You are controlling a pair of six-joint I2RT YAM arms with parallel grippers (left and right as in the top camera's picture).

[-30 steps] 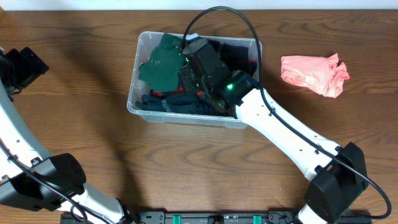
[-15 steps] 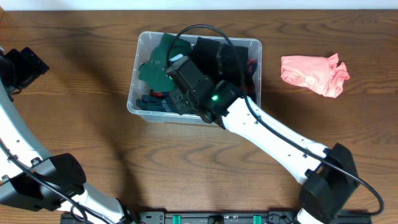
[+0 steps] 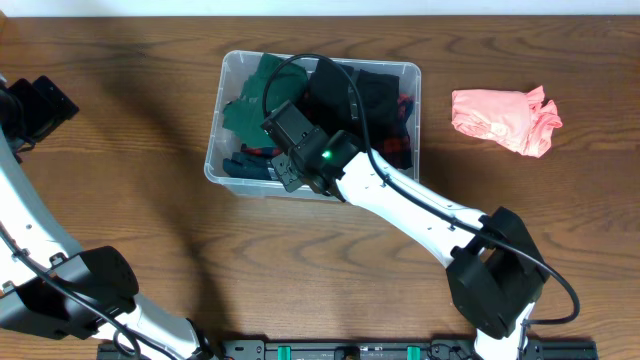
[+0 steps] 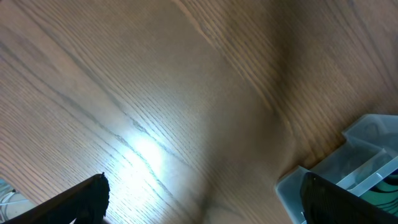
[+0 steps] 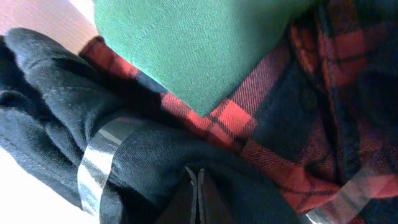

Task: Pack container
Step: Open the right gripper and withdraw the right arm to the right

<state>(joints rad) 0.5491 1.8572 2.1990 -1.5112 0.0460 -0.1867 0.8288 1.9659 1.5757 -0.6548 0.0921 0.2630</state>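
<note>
Right tool (image 5: 197,180) pinched closed inside one container (image 3: 216,130); one pink garment (image 3: 505,118) outside.

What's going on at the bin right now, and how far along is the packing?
The right gripper is down inside the container, jaws shut among the clothes there: a black garment, a red plaid shirt and a green top. Whether it pinches fabric is unclear. The left gripper hangs open over the table, left of the container, holding nothing. A pink cloth lies outside, to the container's right, not yet packed.
</note>
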